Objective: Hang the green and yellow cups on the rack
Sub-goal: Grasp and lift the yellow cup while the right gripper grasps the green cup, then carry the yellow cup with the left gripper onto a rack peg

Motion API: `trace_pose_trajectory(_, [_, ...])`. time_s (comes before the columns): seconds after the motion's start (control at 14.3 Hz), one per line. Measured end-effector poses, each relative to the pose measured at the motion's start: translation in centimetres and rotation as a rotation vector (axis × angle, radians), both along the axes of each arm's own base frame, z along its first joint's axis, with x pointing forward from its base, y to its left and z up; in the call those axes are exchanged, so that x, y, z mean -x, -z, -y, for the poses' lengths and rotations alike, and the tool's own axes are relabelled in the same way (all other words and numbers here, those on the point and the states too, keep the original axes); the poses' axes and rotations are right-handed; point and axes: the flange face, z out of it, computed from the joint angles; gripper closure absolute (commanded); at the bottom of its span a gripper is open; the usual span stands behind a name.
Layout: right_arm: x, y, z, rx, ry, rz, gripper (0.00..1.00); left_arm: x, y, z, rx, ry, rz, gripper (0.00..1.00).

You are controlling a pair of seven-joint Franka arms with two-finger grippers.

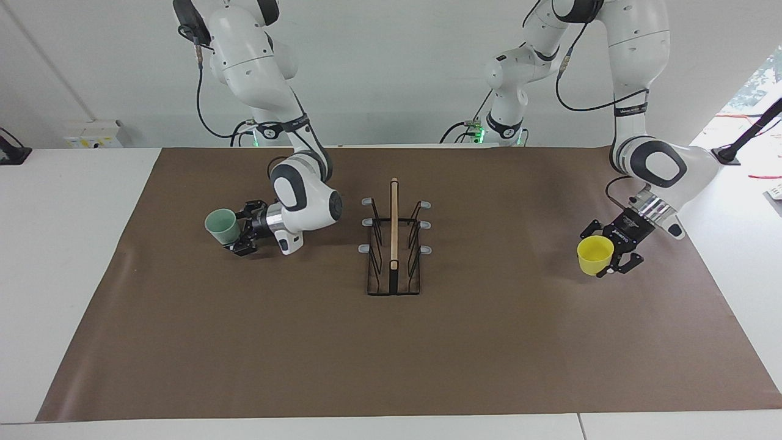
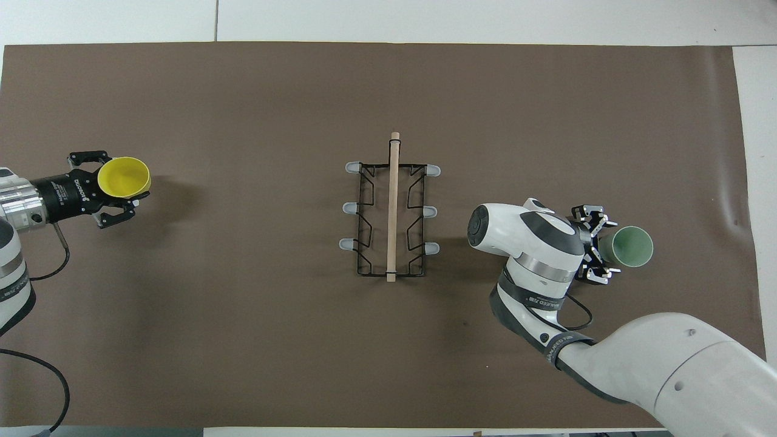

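**Facing view**
- Brown mat [image 1: 427, 354] on a white worktop [image 1: 61, 275].
- Rack [image 1: 393, 244]: at the mat's middle, black wire, with an upright wooden bar and grey-tipped prongs.
- Green cup [image 1: 221, 227]: upright on the mat, toward the edge at the right arm's end.
- Right gripper [image 1: 236, 231]: low over the mat, jaws released and spread to either side of the green cup's wall. Contact cannot be told.
- Yellow cup [image 1: 595, 255]: mouth up, near the mat's edge at the left arm's end.
- Left gripper [image 1: 603, 252]: clenched on the yellow cup's wall.
- Seen only here: both arm bases with green lights and the rack's height.
- Small lettering on the left arm's wrist band, unreadable.

**Overhead view**
- Rack [image 2: 391, 218]: three prongs per side and the bar seen end to end.
- Green cup [image 2: 631, 245]: interior visible, just beside the right gripper [image 2: 605, 246].
- Yellow cup [image 2: 124, 177]: interior visible, clasped by the left gripper [image 2: 116, 183]. Shadow on the mat [image 2: 243, 334] lies apart from the cup, so raised off it.
- Seen only here: white lettering on the left gripper's body, not surely legible.
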Motion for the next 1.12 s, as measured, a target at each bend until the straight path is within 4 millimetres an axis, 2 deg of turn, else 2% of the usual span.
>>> trace_pose_trajectory(0.21, [0.5, 0.3, 0.8, 0.022, -0.010, -0.003, 0.00, -0.1, -4.8, 1.1, -0.110, 0.074, 0.026, 1.00])
trace_pose_trajectory(0.35, [0.8, 0.5, 1.1, 0.033, -0.010, 0.007, 0.00, -0.7, -7.9, 4.2, -0.164, 0.124, 0.027, 1.00])
trace_pose_trajectory(0.49, [1.0, 0.6, 1.3, 0.039, -0.007, 0.014, 0.00, -1.2, -10.5, 8.5, -0.230, 0.198, -0.001, 1.00])
trace_pose_trajectory(0.56, [1.0, 0.6, 1.5, 0.040, -0.003, 0.015, 0.08, -1.5, -11.7, 11.0, -0.281, 0.246, -0.017, 1.00])
trace_pose_trajectory(0.63, [1.1, 0.6, 1.8, 0.041, 0.002, 0.015, 0.39, -1.6, -12.8, 13.8, -0.337, 0.287, -0.034, 1.00])
trace_pose_trajectory(0.77, [1.1, 0.4, 2.2, 0.049, 0.025, 0.054, 0.93, -1.4, -14.6, 19.4, -0.446, 0.352, -0.047, 1.00])
trace_pose_trajectory(0.84, [1.1, 0.4, 2.3, 0.057, 0.046, 0.093, 1.00, -1.0, -15.0, 22.0, -0.508, 0.397, -0.046, 1.00])
trace_pose_trajectory(1.12, [0.4, -0.6, 2.6, 0.072, 0.105, 0.205, 1.00, 2.5, -15.3, 31.9, -0.744, 0.512, -0.059, 1.00])
